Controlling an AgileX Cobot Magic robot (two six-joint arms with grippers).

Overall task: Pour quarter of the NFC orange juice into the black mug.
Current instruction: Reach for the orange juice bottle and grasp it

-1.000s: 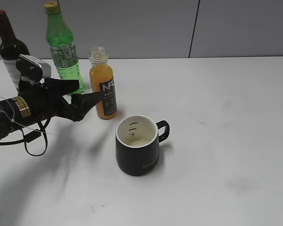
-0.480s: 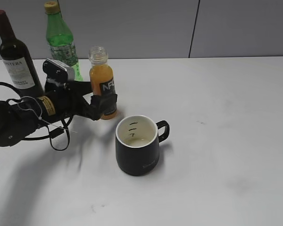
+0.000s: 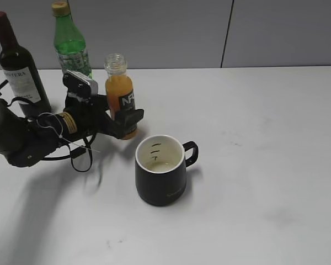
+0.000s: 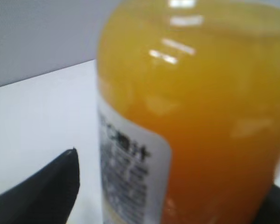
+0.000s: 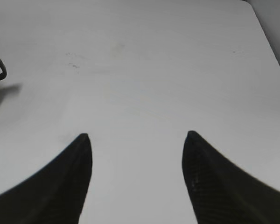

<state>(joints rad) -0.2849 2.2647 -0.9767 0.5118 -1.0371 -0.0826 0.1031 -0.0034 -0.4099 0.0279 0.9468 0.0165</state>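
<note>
Three bottles at upper left of the white table: wine bottle, green bottle, juice bottle. Left gripper, jaws spread wide, straddles the upright juice bottle's lower half. Black mug at centre. Right gripper open over bare table.

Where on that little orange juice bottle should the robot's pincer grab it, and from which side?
Probably the straight labelled body of the NFC orange juice, low down, coming in level from the left. The bottle stands upright and uncapped, so a side grip keeps the open neck clear for pouring. The left pincer already sits open around that part; the black mug waits right of it.
</note>
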